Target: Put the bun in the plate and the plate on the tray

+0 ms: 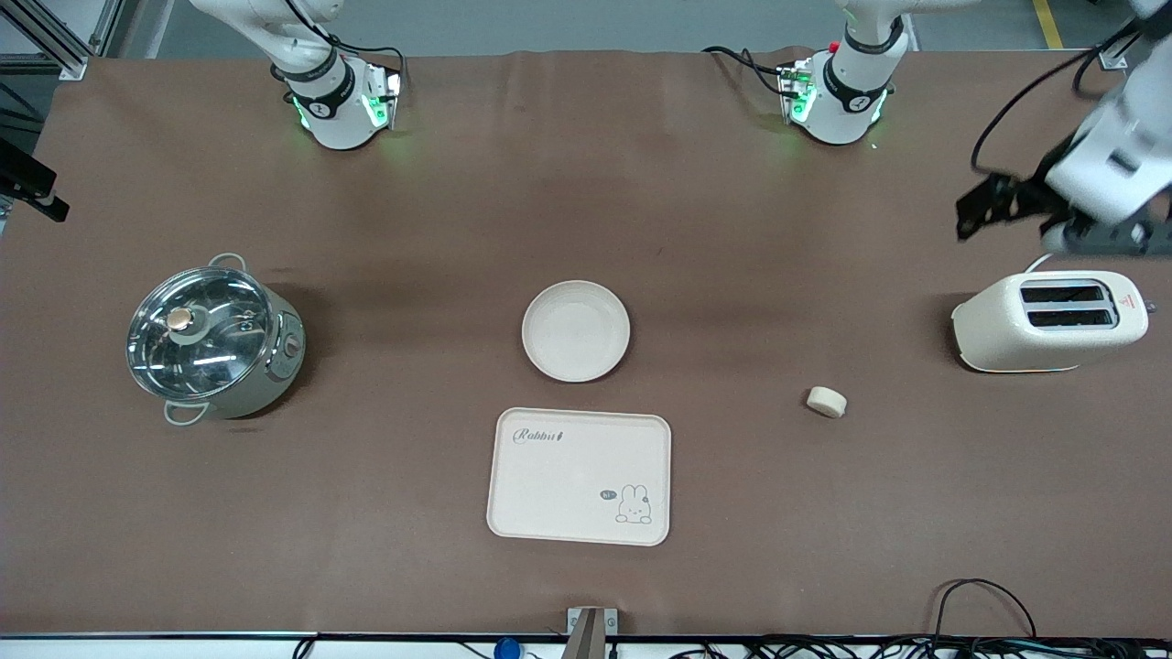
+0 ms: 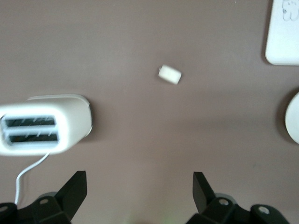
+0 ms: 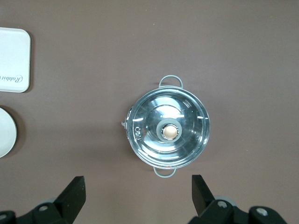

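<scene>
The left gripper (image 2: 140, 189) hangs wide open and empty above the tabletop (image 1: 732, 229) beside the toaster (image 1: 1048, 320); the bun (image 1: 826, 401) lies apart from it, toward the empty plate (image 1: 576, 330) and tray (image 1: 580, 476). The right gripper (image 3: 138, 191), equally spread, hovers by the lidded pot (image 3: 169, 129).

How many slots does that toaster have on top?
2. Both slots sit side by side on top of the toaster, which stands at the left arm's end of the table; one slot lies farther from the front camera than the other. None look hidden.
</scene>
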`<action>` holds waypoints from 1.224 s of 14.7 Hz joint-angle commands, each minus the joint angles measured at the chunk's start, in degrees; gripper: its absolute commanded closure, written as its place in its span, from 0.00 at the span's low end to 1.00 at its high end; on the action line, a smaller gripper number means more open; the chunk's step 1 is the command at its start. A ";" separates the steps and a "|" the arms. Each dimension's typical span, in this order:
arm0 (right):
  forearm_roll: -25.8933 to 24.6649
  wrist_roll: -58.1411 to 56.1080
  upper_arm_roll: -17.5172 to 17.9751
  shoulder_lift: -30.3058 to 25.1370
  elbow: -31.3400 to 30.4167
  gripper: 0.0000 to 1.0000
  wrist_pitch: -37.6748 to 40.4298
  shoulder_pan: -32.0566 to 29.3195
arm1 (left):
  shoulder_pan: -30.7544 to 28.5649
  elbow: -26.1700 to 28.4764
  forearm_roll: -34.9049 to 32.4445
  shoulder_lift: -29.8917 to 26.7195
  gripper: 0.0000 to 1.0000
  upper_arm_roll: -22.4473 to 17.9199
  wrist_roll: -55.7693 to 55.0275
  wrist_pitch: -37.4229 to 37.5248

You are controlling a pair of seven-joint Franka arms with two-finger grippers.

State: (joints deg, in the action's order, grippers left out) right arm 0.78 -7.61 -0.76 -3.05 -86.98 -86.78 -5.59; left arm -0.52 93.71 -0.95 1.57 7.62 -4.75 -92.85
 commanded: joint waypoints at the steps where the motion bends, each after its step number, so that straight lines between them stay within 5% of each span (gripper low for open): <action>1: 4.82 0.14 -0.03 4.08 -3.88 0.00 -3.12 0.93 | -0.18 0.85 0.16 7.37 0.00 0.02 -2.62 -7.66; 4: 8.17 1.71 0.06 11.02 -4.60 0.00 -7.33 3.47 | 0.34 5.16 0.42 14.76 0.00 0.11 -11.03 -19.53; 10: 19.41 9.72 0.06 27.09 -4.60 0.00 -25.24 13.21 | 2.63 5.69 0.42 27.33 0.00 0.20 -36.36 -30.00; 15: 27.94 13.06 0.06 37.66 -4.86 0.00 -36.17 24.64 | 1.93 8.41 0.33 32.35 0.00 0.20 -42.45 -38.10; 18: 28.13 12.97 -0.03 39.96 -7.66 0.00 -38.37 27.55 | 1.75 9.21 0.42 34.90 0.07 0.20 -42.80 -41.88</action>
State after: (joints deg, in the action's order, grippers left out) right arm 27.45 5.30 -0.11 36.71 -92.74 -124.50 21.11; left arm 1.42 101.89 -0.94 35.85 7.75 -46.72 -132.05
